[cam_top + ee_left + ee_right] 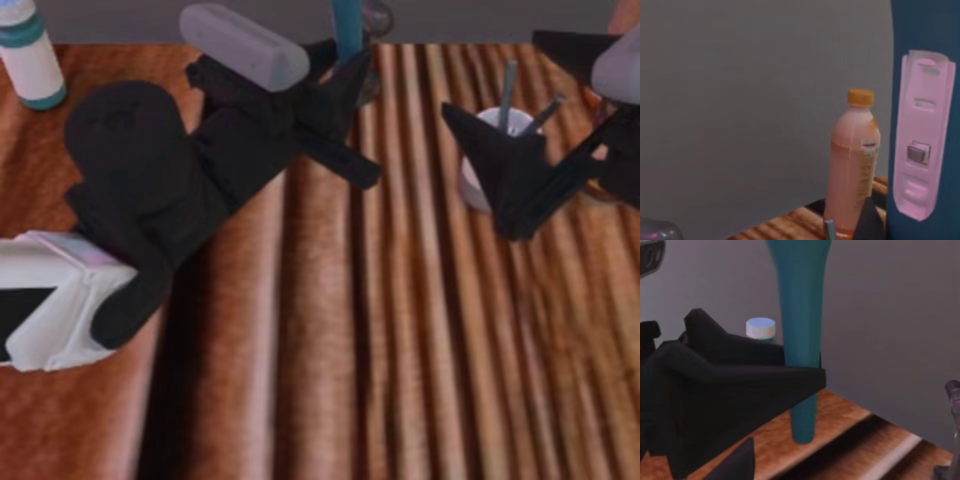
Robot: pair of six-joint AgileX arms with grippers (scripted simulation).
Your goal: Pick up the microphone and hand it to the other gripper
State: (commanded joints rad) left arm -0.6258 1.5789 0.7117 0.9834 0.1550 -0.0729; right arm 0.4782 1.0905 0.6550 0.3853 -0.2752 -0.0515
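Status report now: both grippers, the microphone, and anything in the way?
Left gripper shut on microphone, held upright off the table. Right gripper open, apart at the right, above the pen cup. Gap between them clear.

No text, number or brand can be read — the label on the orange-capped bottle (852, 165) is only a blur, and the microphone (922, 135) switch patch bears no legible marking.

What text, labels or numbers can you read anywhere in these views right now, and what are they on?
None is readable.
Orange-capped bottle: its label carries a small dark mark, too blurred to read.
Microphone, held by the left tool: its switch patch has raised shapes, no letters.
White bottle: teal bands only.
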